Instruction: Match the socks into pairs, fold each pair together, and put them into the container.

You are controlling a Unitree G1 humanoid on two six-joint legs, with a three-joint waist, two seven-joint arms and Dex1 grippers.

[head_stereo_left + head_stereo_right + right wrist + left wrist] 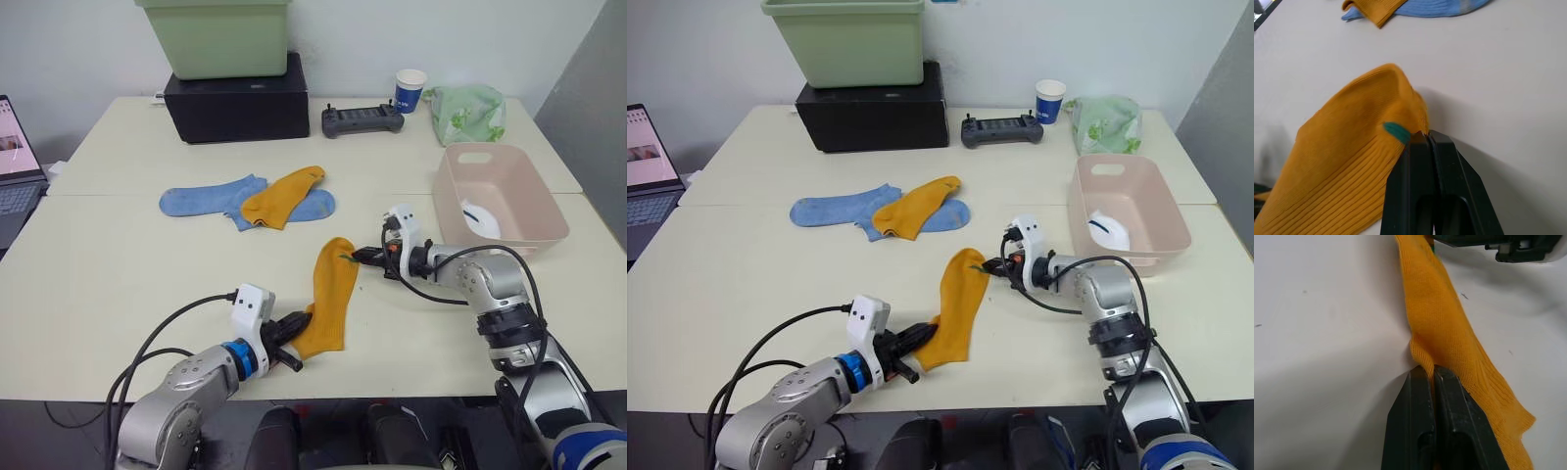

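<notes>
A mustard-orange sock lies stretched on the table, held at both ends. My left gripper is shut on its near end, pinching an edge fold. My right gripper is shut on the far end beside the small green mark. A second orange sock lies farther back across two light blue socks, which overlap. The pink container stands at the right with a white sock inside it.
At the back a pale green bin sits on a black box. A black controller, a paper cup and a green bag line the far edge. A laptop stands at the left.
</notes>
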